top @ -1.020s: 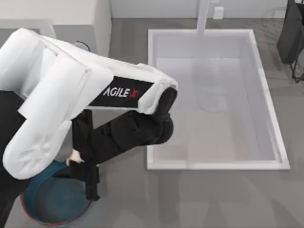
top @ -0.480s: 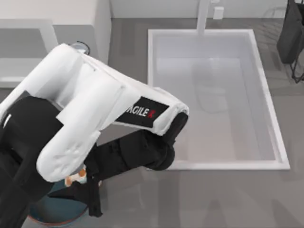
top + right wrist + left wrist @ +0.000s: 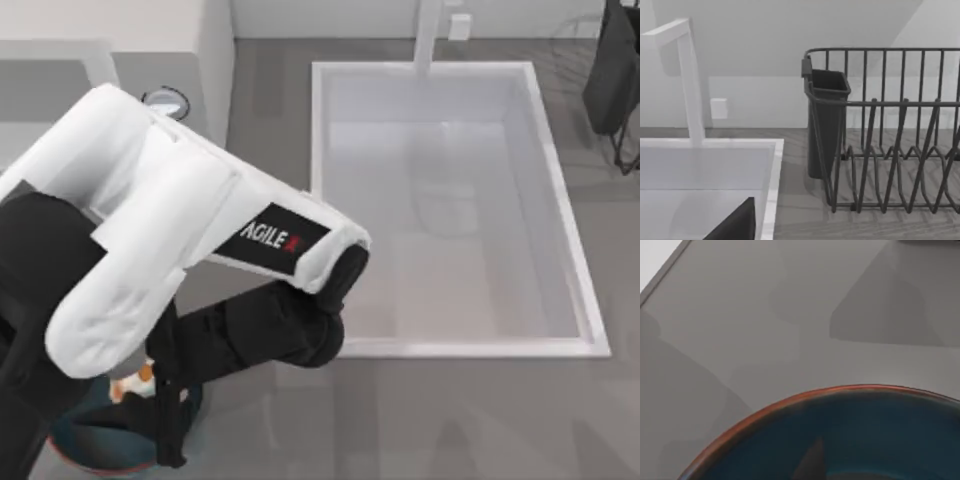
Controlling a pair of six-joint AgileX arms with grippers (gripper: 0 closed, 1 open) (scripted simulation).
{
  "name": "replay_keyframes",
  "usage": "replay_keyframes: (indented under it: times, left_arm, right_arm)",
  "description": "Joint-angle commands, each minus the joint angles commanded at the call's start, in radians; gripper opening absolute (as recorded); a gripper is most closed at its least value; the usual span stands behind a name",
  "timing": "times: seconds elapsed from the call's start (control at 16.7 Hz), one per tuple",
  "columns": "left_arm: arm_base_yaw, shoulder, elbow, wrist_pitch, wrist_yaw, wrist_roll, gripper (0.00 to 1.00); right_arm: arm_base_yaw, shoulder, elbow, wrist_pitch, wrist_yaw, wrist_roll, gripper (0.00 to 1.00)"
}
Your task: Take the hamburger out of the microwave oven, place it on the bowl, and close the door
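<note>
While the left claw (image 3: 165, 405) hung over the bowl (image 3: 95, 450) at the top view's lower left, it pinched the hamburger (image 3: 132, 384); the microwave oven (image 3: 150, 50) stood upper left. Left wrist view showed the bowl's (image 3: 840, 440) rim on the grey surface (image 3: 790, 315). Right wrist view showed a dish rack (image 3: 890, 135) beside the sink (image 3: 710, 165).

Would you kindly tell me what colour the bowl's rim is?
The bowl is dark teal-blue with a thin reddish-brown rim, clearest in the left wrist view.

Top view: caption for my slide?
Left arm's hand holds the hamburger over the bowl, beside the sink.
</note>
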Motion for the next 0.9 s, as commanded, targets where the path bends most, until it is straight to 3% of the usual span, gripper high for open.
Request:
replay_keyframes:
  times: [0.48, 0.9]
  left_arm:
    - [0.021, -0.004, -0.078, 0.057, -0.017, 0.016, 0.00]
    - [0.021, -0.004, -0.078, 0.057, -0.017, 0.016, 0.53]
  right_arm:
    - [0.000, 0.000, 0.000, 0.000, 0.000, 0.000, 1.00]
    - [0.000, 0.000, 0.000, 0.000, 0.000, 0.000, 1.00]
